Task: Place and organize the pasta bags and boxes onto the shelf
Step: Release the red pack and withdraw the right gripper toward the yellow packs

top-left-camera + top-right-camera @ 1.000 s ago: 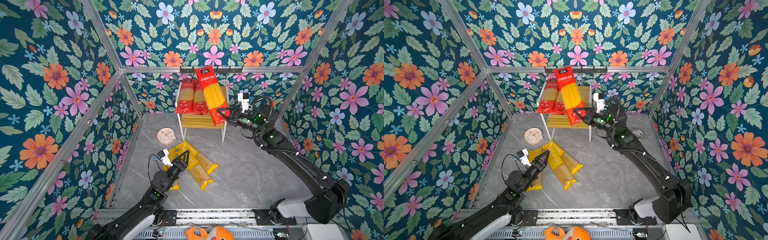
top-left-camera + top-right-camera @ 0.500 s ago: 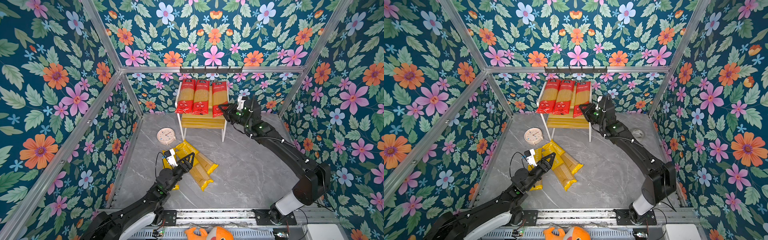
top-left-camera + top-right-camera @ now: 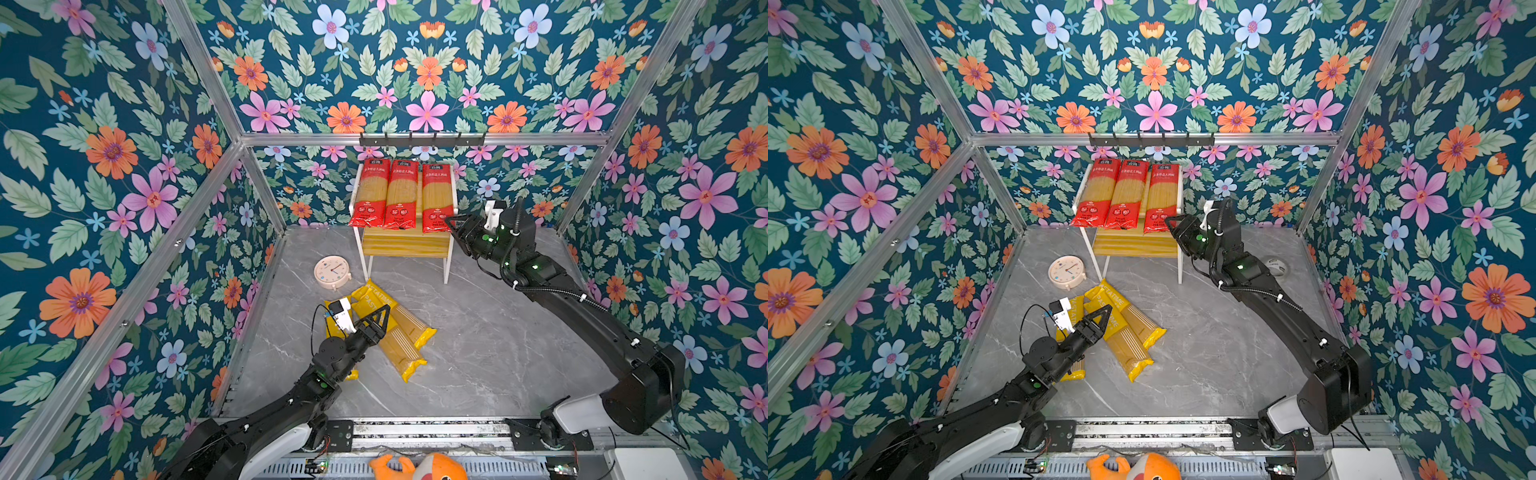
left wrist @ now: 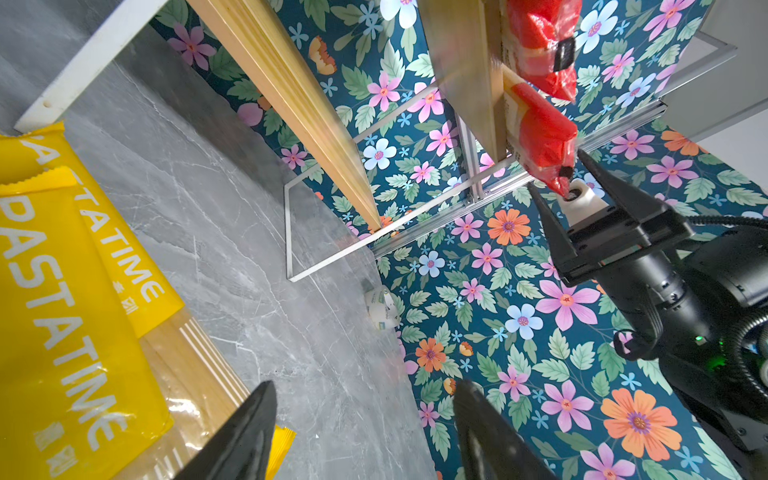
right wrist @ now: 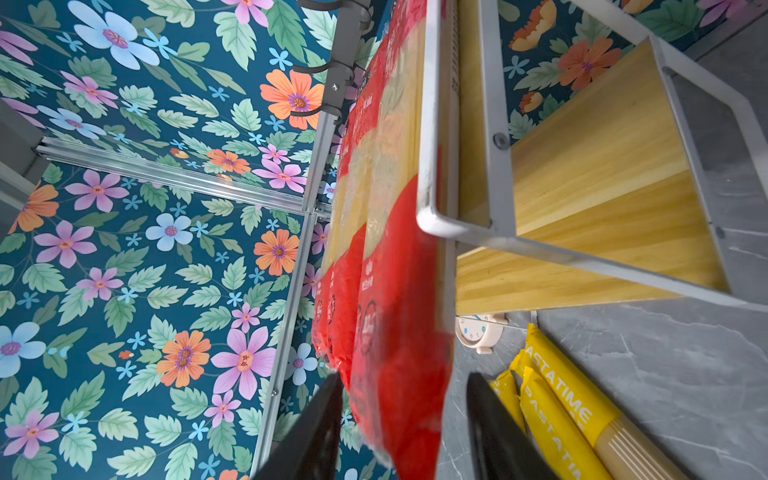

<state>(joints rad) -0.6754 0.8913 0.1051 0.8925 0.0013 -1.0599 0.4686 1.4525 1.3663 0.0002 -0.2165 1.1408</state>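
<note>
Pincers both apart, right pincer (image 5: 403, 380) astride red packet (image 5: 386, 291) end, clearest in right wrist view, left pincer (image 4: 365, 384) empty.

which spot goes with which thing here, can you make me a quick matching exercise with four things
Things:
1. red spaghetti packets
2. yellow PASTATIME packets
3. round clock
4. black hook rail

Places:
A. alone on the table, left of the shelf in both top views
B. on the wall frame above the shelf
C. side by side on the shelf's top board
D. heaped on the table in front of the shelf

Pairs: 1-C, 2-D, 3-A, 4-B
</note>
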